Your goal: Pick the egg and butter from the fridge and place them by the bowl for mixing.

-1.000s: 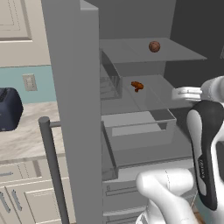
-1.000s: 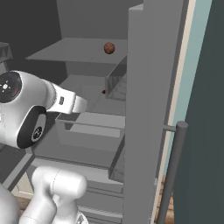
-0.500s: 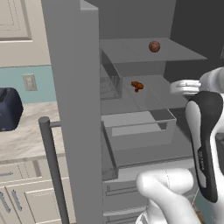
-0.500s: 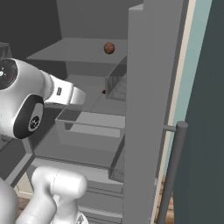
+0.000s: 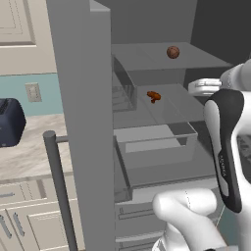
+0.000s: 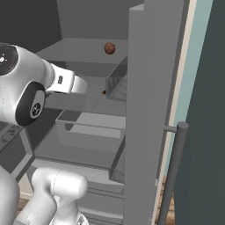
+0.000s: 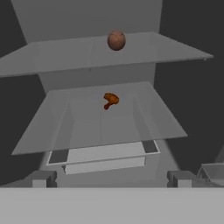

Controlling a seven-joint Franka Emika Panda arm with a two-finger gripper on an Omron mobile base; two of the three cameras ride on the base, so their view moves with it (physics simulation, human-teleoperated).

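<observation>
The fridge (image 5: 83,98) stands open, its grey door edge and long bar handle (image 5: 59,188) at the left of the left base view. The egg (image 5: 172,52) sits alone on the upper shelf (image 7: 57,59), toward the back. On the shelf below it lies an orange-brown lumpy item (image 5: 153,96), well apart from the egg. Below that, a clear drawer (image 5: 157,147) juts forward. In the hand view, the end effector (image 7: 112,179) faces the fridge interior with its 2 fingertips (image 7: 41,178) spread wide and nothing between them, short of both shelves. The egg (image 7: 116,40) appears high in that view, the lumpy item (image 7: 110,100) near the middle. A dark blue appliance (image 5: 10,122) rests on the counter (image 5: 29,157) left of the fridge
</observation>
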